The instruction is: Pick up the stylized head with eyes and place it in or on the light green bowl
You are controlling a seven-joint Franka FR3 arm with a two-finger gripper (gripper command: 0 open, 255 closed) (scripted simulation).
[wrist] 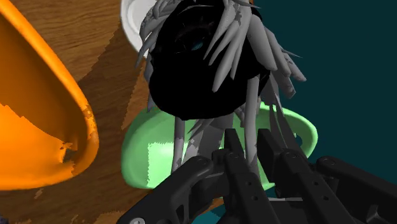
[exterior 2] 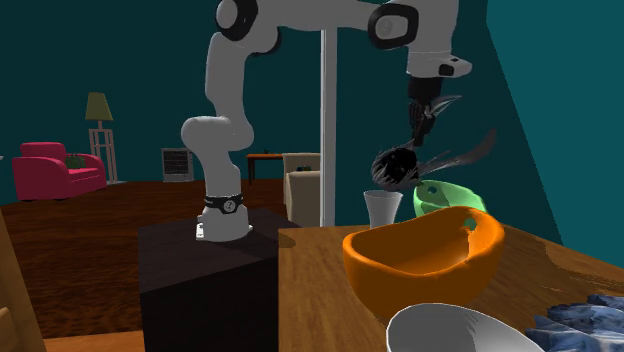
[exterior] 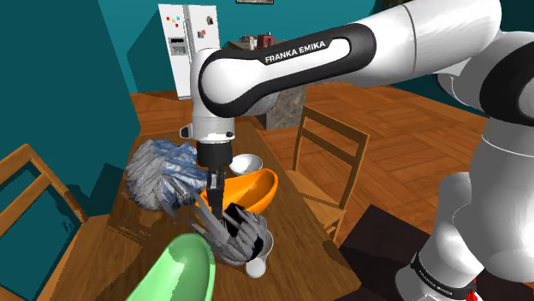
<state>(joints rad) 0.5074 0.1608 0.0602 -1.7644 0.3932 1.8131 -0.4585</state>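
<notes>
The stylized head is a dark ball with long grey strands hanging off it. My gripper is shut on a few of those strands, and the head dangles below it in the air. In the second exterior view the head hangs under the gripper, just above and to the left of the light green bowl. Along the gripper the head covers part of the green bowl lying beyond it. That bowl sits at the table's near end.
An orange bowl, a white cup, a white bowl and a crumpled blue-grey bundle share the wooden table. Wooden chairs stand on both sides. The orange bowl lies close beside the green one.
</notes>
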